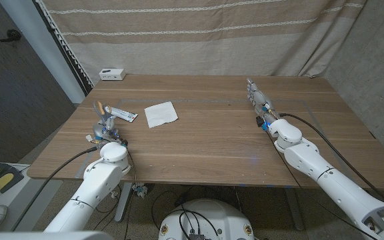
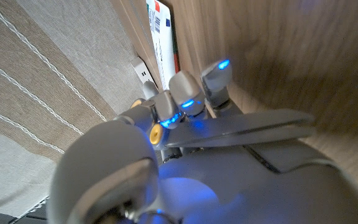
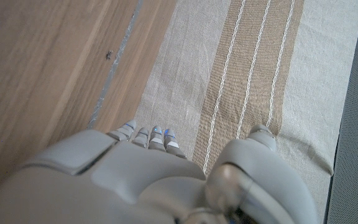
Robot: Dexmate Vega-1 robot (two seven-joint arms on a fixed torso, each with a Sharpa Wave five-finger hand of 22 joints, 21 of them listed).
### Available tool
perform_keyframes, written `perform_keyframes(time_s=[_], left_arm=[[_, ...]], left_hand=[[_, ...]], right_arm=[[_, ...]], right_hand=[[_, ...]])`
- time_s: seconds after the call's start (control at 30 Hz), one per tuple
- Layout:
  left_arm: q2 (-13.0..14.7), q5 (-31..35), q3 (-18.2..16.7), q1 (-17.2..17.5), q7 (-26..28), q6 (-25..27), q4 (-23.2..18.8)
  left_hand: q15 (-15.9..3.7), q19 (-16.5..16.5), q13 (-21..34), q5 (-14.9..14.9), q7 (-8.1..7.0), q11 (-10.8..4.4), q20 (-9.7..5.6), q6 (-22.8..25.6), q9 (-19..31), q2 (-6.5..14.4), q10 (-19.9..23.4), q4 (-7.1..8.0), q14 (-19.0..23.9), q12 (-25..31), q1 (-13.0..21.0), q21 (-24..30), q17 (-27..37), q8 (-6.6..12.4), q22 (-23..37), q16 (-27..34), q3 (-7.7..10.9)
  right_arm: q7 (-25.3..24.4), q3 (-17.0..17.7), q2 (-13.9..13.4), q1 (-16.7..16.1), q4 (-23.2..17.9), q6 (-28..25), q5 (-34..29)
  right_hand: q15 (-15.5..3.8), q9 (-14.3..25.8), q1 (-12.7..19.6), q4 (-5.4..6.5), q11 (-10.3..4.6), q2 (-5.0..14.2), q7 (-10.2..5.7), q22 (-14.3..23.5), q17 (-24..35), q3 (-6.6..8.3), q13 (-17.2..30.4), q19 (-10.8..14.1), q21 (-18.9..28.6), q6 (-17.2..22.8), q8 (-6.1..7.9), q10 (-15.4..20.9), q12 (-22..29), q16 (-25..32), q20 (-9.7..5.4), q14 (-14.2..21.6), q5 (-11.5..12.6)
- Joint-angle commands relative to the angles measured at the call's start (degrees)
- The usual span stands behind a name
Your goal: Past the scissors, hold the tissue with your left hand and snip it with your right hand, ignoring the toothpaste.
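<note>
My left hand (image 1: 103, 128) stands near the table's left edge and grips the scissors (image 2: 247, 126) (image 1: 101, 109); their grey metal blades run across the hand in the left wrist view. Part of them sticks up above the hand in the head view. The toothpaste (image 1: 123, 114), a white pack with blue and red print, lies just beyond that hand (image 2: 159, 43). The white tissue (image 1: 161, 114) lies flat to the right of the toothpaste, untouched. My right hand (image 1: 260, 101) is far off on the right half of the table, fingers (image 3: 148, 135) stretched out and holding nothing.
A small white box (image 1: 112, 73) sits at the table's back left corner. A striped curtain (image 1: 199, 33) hangs behind the table (image 1: 212, 147). Bare wood lies between the tissue and my right hand.
</note>
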Motion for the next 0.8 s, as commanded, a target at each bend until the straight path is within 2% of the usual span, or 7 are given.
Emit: perform_keyframes(time_s=[0.03,0.47,0.8], left_arm=[[-1.51,-11.06,-3.73,1.49,-3.59,-0.82,-3.55],[-0.13,-19.04,-4.63,1.25,-5.98,-1.47,-4.95],[0.8,-26.5,-5.63,1.2,-9.83,-2.53,-6.16]], left_hand=[[0.1,0.06,0.24,0.1,0.27,0.12,-3.93,-0.6,0.51,-0.03,-0.99,0.04,0.21,1.16,-0.65,-0.03,0.06,-0.12,0.99,0.84,0.77],[0.15,-0.37,0.21,0.02,0.4,-0.09,-3.99,-0.77,1.07,0.06,-2.82,-0.44,-0.1,3.56,-1.68,-0.4,-0.51,0.27,1.68,1.52,0.95],[0.17,-0.48,0.2,0.06,0.55,-0.21,-3.98,-0.75,1.09,0.3,-3.08,-0.83,-0.13,4.31,-2.26,-0.61,-0.57,0.4,1.67,2.21,0.99]], right_arm=[[0.88,-0.24,-0.29,0.34,0.35,-0.53,0.35],[1.53,-0.6,0.03,1.4,1.42,-0.91,0.52],[1.73,-0.71,-0.05,1.99,1.6,-1.38,0.5]], right_hand=[[-0.27,0.15,-0.04,-0.02,0.21,0.38,0.3,0.14,0.11,-0.38,0.28,0.15,0.21,0.43,0.44,0.28,0.54,0.22,-0.05,-1.62,-0.2],[-0.07,0.14,-0.11,0.05,0.16,0.49,0.33,0.14,0.11,-0.45,0.28,0.18,0.19,0.58,0.41,0.38,0.55,0.18,-0.03,-1.68,-0.28],[0.01,0.14,-0.16,0.1,0.25,0.56,0.27,0.15,0.11,-0.5,0.28,0.19,0.16,0.58,0.35,0.41,0.55,0.17,0.01,-1.71,-0.34]])
